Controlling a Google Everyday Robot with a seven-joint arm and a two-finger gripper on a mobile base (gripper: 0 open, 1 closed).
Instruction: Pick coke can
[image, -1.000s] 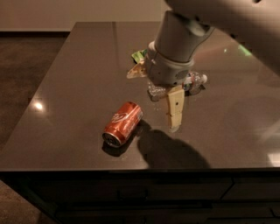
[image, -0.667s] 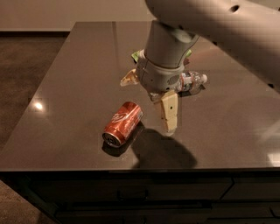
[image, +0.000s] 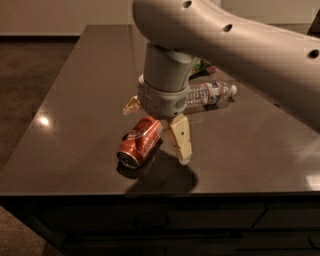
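The coke can (image: 139, 142) lies on its side on the dark table (image: 75, 100), its silver end toward the front left. My gripper (image: 157, 131) hangs just above the can's far end, open. One cream finger (image: 181, 139) reaches down on the can's right side. The other fingertip (image: 132, 106) shows at the can's upper left. The can lies between the two fingers and is not held.
A clear plastic water bottle (image: 212, 93) lies on its side behind the gripper to the right. A bit of a green snack bag (image: 202, 66) shows behind the arm. The table's front edge (image: 150, 194) runs close below the can.
My gripper has moved left and down toward the can, from beside the bottle to straddling the can's far end. The can has not moved.
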